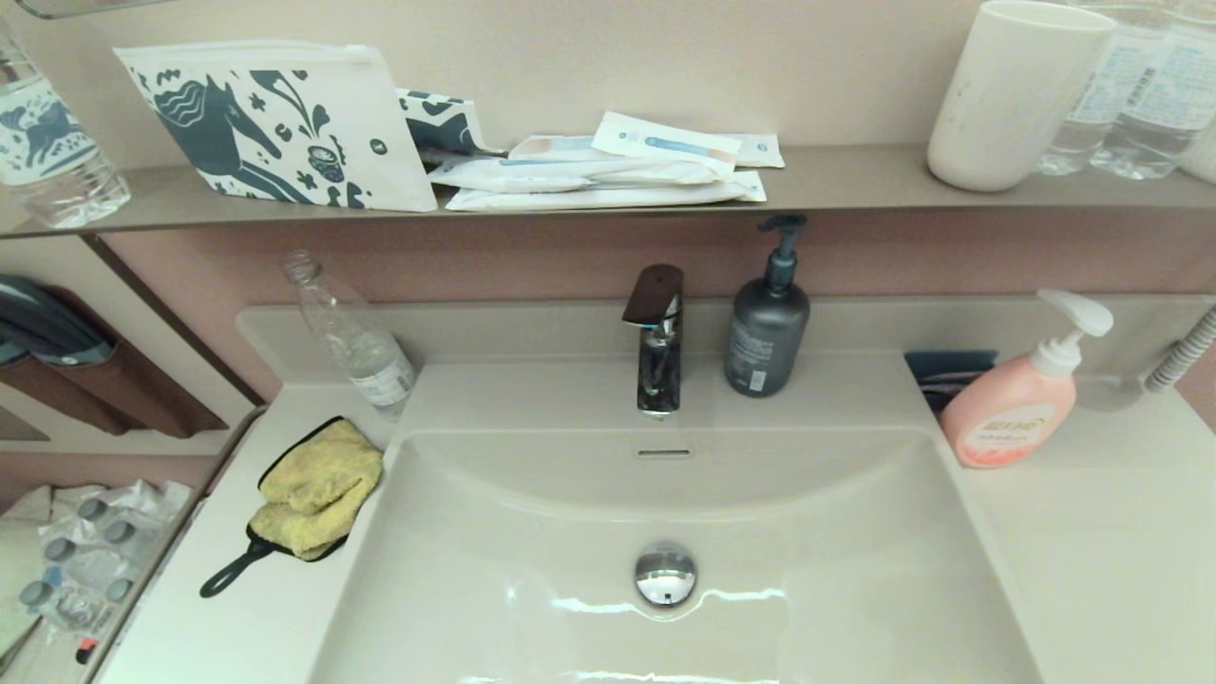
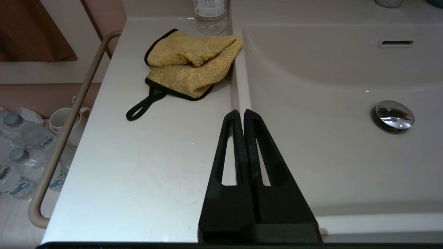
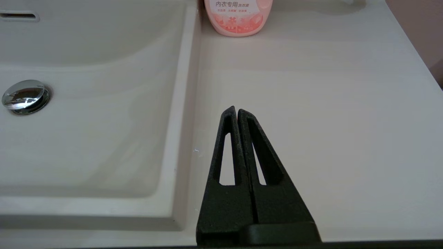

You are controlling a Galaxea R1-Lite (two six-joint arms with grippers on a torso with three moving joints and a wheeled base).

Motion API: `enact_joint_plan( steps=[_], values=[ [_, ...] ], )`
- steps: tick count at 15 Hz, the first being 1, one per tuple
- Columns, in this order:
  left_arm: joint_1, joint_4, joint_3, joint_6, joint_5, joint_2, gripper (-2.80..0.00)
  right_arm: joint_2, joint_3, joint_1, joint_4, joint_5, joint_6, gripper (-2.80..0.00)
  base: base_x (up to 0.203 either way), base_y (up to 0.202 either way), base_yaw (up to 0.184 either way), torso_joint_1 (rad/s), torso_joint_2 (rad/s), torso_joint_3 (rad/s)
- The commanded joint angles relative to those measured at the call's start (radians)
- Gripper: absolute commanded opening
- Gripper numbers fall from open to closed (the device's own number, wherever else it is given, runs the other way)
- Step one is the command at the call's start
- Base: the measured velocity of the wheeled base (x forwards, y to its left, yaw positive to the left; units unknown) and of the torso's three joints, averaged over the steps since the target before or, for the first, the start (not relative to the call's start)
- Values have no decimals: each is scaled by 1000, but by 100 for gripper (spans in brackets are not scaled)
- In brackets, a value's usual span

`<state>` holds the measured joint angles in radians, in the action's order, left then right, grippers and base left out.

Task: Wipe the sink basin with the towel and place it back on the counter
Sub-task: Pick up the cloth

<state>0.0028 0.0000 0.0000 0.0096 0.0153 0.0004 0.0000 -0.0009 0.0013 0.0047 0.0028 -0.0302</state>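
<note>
Left wrist view: towel (image 2: 192,67) lies beyond the closed left hand (image 2: 241,112).

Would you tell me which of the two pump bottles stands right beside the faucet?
The dark grey pump bottle, standing just right of the faucet; the pink pump bottle stands apart on the right counter.

Left gripper (image 2: 241,112): black fingers pressed together, holding nothing, pointing level toward the far side from the near left.
Right gripper (image 3: 236,110): black fingers pressed together, holding nothing, pointing level from the near right.
Arms: neither appears in the head view.
</note>
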Motion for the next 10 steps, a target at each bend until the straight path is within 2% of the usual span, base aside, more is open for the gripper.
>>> enact_joint_plan(
  steps=[1, 4, 6, 8, 10],
  values=[
    [0, 0, 0, -2, -1, 0, -280, 2, -1, 0, 0, 0, -2, -280, 0, 0, 0, 0, 0, 0],
    [1, 1, 0, 7, 0, 0, -280, 2, 0, 0, 0, 0, 0, -280, 0, 0, 0, 0, 0, 0],
    [3, 5, 0, 54, -2, 0, -280, 2, 0, 0, 0, 0, 0, -280, 0, 0, 0, 0, 0, 0],
    [3, 4, -5, 63, -2, 14, -280, 2, 0, 0, 0, 0, -1, -280, 0, 0, 0, 0, 0, 0],
    [2, 2, -65, 63, -2, 82, -280, 2, -1, 0, 0, 0, -1, -280, 0, 0, 0, 0, 0, 0]
  ],
)
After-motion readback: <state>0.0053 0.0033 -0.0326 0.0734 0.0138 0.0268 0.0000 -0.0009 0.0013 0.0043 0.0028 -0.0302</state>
